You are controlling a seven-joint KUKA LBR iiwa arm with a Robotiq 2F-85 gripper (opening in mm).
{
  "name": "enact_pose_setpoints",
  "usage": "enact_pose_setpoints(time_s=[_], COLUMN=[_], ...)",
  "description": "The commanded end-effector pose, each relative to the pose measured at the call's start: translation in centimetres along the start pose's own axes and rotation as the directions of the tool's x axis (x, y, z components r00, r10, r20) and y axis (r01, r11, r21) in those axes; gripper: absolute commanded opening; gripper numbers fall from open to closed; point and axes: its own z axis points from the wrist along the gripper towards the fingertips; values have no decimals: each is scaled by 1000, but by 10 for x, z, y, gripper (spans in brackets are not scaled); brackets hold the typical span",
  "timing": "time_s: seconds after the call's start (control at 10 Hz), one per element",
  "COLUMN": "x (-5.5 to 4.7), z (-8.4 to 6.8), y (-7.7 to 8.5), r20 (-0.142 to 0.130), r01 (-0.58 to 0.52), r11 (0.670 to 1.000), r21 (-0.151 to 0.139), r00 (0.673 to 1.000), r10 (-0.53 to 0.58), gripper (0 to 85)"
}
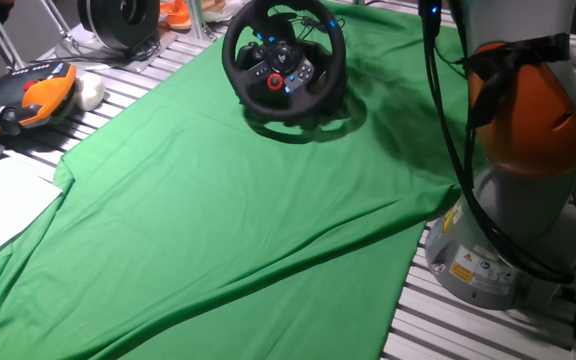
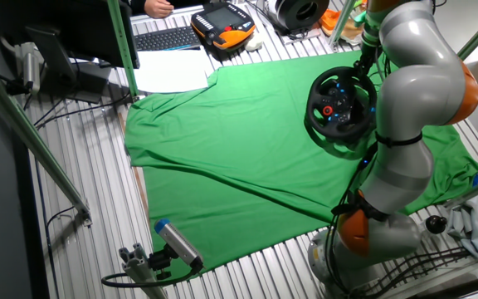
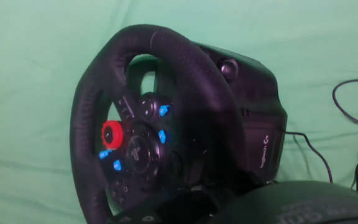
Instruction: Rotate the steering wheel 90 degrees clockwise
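- One black gaming steering wheel with a thick round rim, a red knob and blue-lit hub buttons stands on its bulky black base at the far side of the green cloth that covers the slatted metal worktop.
- In the hand view the wheel fills the middle of the picture, seen from just beside its rim, with the base behind it to the right.
- No view shows the gripper's fingers clearly; the gripper is part open, but I cannot tell whether it holds anything.
- Risk, as I judge it: the base sits on loose cloth, so a turning push may slide the whole unit instead of rotating the rim.
- A thin black cable trails on the right of the base and may snag the grey and orange arm.
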Motion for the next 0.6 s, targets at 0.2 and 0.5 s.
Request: enact_pose_setpoints(time_s=[0.2, 0.5], x=[7, 13], z=[1, 2], y=[5, 6], r20=[-1, 0], r01=[-19, -28], r11=[1000, 1000], r21=[-1, -4], r00=[1000, 1000], r10=[19, 28], gripper=[170, 170])
